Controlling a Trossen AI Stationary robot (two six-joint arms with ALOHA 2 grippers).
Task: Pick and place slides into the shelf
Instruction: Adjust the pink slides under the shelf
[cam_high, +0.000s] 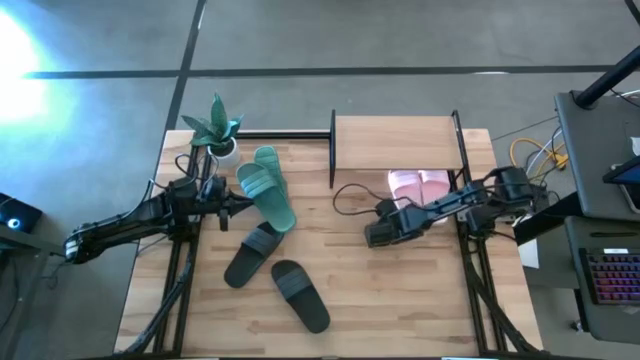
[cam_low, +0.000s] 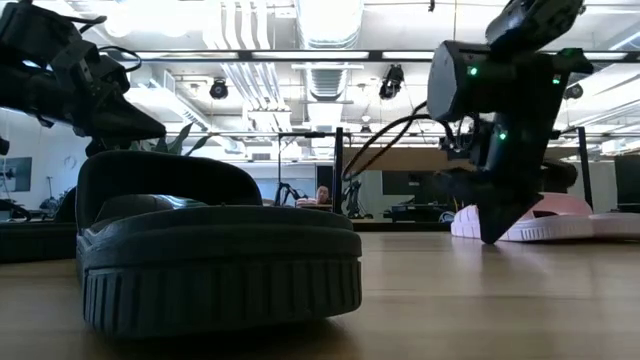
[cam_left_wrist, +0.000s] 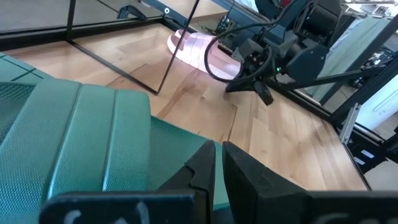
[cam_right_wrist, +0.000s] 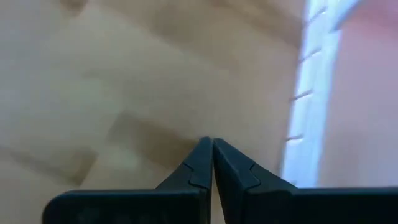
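The left gripper (cam_high: 238, 203) was positioned beside the green slides (cam_high: 268, 186), near the left rear of the table (cam_high: 420, 300). In the left wrist view its fingers (cam_left_wrist: 245, 180) were seen closed almost together over the ribbed green strap (cam_left_wrist: 93, 143); whether the strap's edge was pinched between them could not be told. The two green slides lay overlapped, just in front of a potted plant (cam_high: 215, 130).

The right gripper (cam_high: 374, 236) was held low over bare wood, its jaws shut together with nothing between them, as the right wrist view showed at the fingertips (cam_right_wrist: 202, 163). Just behind and to its right, the pink slides (cam_high: 419, 185) were lying side by side under the top board of the shelf (cam_high: 395, 135), on the table's rear right part. In the low view the pink pair (cam_low: 540, 222) was visible beyond the gripper.

The two black slides (cam_high: 275, 270) were left on the open tabletop toward the front, apart from each other and well clear of the shelf. One black slide (cam_low: 200, 255) filled the foreground of the low view.

No brand, label or readable writing was visible on any item.
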